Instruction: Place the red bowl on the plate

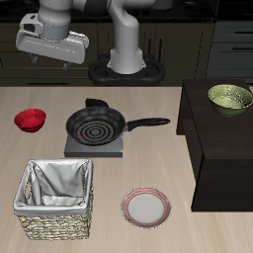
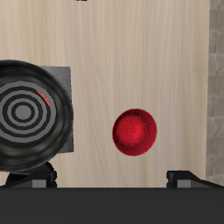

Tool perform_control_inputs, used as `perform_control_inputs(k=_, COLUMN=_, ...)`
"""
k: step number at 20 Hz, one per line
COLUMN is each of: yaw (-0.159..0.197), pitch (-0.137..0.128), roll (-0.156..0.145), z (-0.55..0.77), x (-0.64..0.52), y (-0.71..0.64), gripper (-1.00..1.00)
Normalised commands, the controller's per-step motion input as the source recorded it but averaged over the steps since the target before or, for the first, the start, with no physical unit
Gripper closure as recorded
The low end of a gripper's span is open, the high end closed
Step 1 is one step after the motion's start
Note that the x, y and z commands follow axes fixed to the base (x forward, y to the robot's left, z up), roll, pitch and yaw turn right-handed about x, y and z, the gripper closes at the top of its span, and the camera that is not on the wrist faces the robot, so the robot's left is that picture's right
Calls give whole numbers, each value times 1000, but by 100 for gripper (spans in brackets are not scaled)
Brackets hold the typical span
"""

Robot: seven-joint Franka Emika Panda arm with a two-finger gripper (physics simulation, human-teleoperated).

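Observation:
The red bowl (image 1: pixel 30 120) is small, ribbed and upright on the wooden table, beside the frying pan. It also shows in the wrist view (image 2: pixel 135 132). The plate (image 1: pixel 145 207), with a pinkish-red rim and pale centre, lies empty near the table's front edge, beside the basket. My gripper (image 1: pixel 61 61) hangs high above the table's back, above and behind the red bowl. It holds nothing. In the wrist view the gripper (image 2: pixel 112 175) has its fingertips (image 2: pixel 35 175) far apart, so it is open. The plate is out of the wrist view.
A black frying pan (image 1: pixel 96 126) with spiral rings sits on a grey burner (image 1: pixel 96 146); it also shows in the wrist view (image 2: pixel 26 114). A lined wicker basket (image 1: pixel 54 201) stands at the front. An olive-green bowl (image 1: pixel 229 97) rests on a dark cabinet (image 1: pixel 222 148).

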Motion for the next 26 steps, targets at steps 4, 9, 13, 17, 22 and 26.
perform_control_inputs(k=4, yaw=0, pitch=0, roll=0, z=0, x=0, y=0, gripper=-100)
perform_control_inputs(k=9, yaw=30, pitch=-3, roll=-90, z=-104, x=0, y=-689, gripper=-100)
perform_control_inputs(k=13, yaw=-10, pitch=18, roll=-16, z=-29, x=-53, y=-397, gripper=-100)
perform_control_inputs(k=17, yaw=4, pitch=19, roll=5, z=-96, x=-40, y=-178, gripper=-100)
perform_control_inputs(k=22, yaw=23, pitch=7, roll=22, z=-32, x=-66, y=-217, gripper=-100)
perform_control_inputs(k=26, yaw=2, pitch=-1, roll=12, z=15, x=10, y=-151, gripper=-100)
